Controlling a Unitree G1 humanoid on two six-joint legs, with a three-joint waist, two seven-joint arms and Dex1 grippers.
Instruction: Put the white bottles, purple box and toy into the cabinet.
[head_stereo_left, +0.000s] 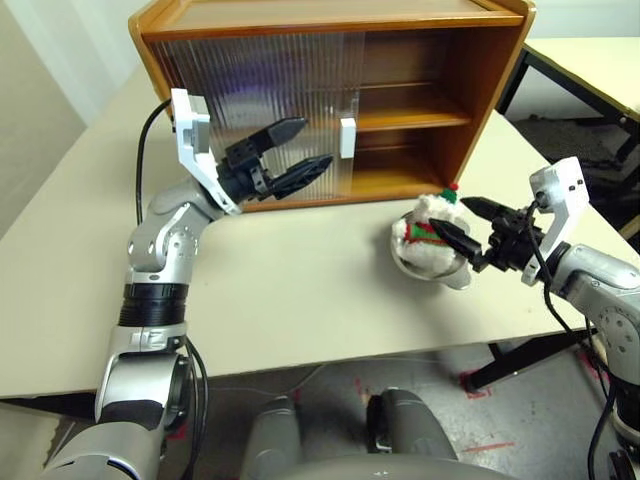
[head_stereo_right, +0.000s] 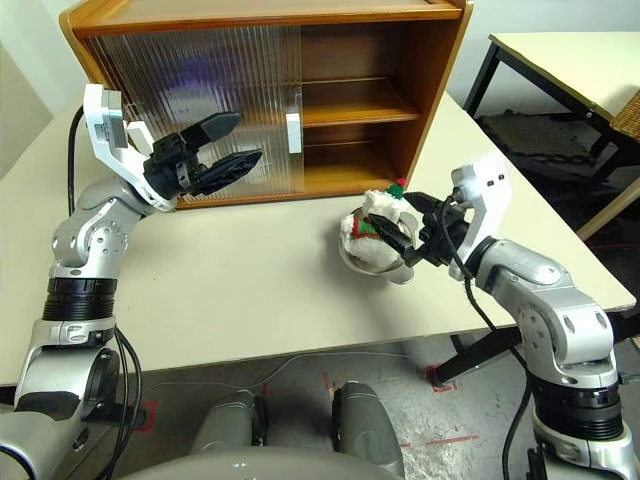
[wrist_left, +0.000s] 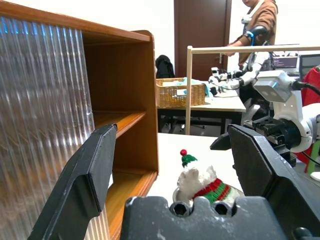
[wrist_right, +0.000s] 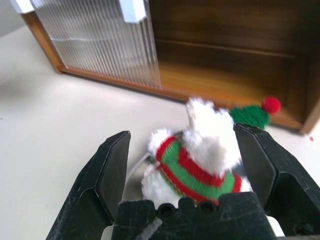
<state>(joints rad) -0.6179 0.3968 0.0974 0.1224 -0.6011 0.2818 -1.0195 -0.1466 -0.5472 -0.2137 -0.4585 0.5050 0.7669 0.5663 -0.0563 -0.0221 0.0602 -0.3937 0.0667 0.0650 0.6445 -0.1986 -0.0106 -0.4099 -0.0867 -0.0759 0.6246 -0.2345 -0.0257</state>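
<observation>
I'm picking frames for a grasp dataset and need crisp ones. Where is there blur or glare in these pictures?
Right wrist view: the toy and the cabinet behind it are smeared by motion blur, while the open right end effector stays sharp. Left eye view: a bluish-purple sheen glares on the ribbed sliding door. Left wrist view: the room behind is sharp enough.

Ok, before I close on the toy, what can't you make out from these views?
- Behind the cabinet's ribbed sliding doors: head views give blurred shapes, so bottles or purple box unconfirmed.
- Bowl under the toy: mostly covered by plush.
- Right pincer open around the toy; contact unclear in the blurred right wrist view.
</observation>
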